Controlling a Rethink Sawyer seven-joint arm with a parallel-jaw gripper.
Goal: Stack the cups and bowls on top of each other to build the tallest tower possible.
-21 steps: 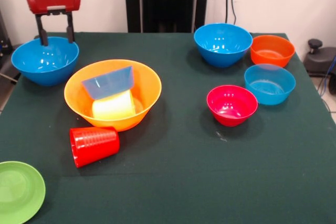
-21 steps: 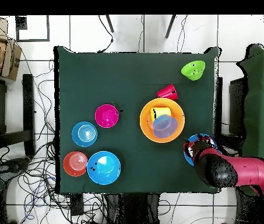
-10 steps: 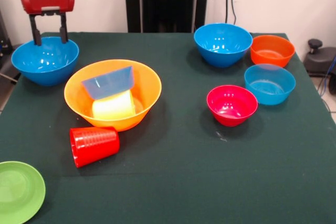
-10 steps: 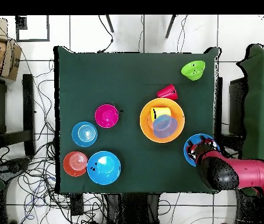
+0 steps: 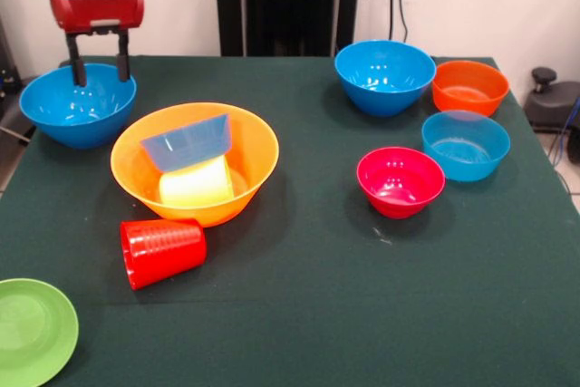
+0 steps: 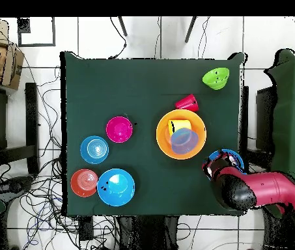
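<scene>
My gripper (image 5: pixel 101 77) hangs open and empty, its two black fingers just above the far rim of a deep blue bowl (image 5: pixel 77 111) at the table's left. Beside it stands the tower's base, the big yellow-orange bowl (image 5: pixel 258 147). Inside that bowl the yellow cup (image 5: pixel 195 185) lies on its side with a pale blue bowl (image 5: pixel 188 140) tilted on it. The red ribbed cup (image 5: pixel 161 251) lies on its side on the cloth in front. In the overhead view my arm (image 6: pixel 257 192) covers part of that deep blue bowl (image 6: pixel 233 155).
At the right are another deep blue bowl (image 5: pixel 385 76), an orange bowl (image 5: pixel 469 86), a pale blue bowl (image 5: pixel 465 144) and a pink-red bowl (image 5: pixel 400 180). The light green bowl (image 5: pixel 32 328) sits at the near left corner.
My gripper has shifted a little to the right and lower over the deep blue bowl, still open. Cups and bowls have not moved.
</scene>
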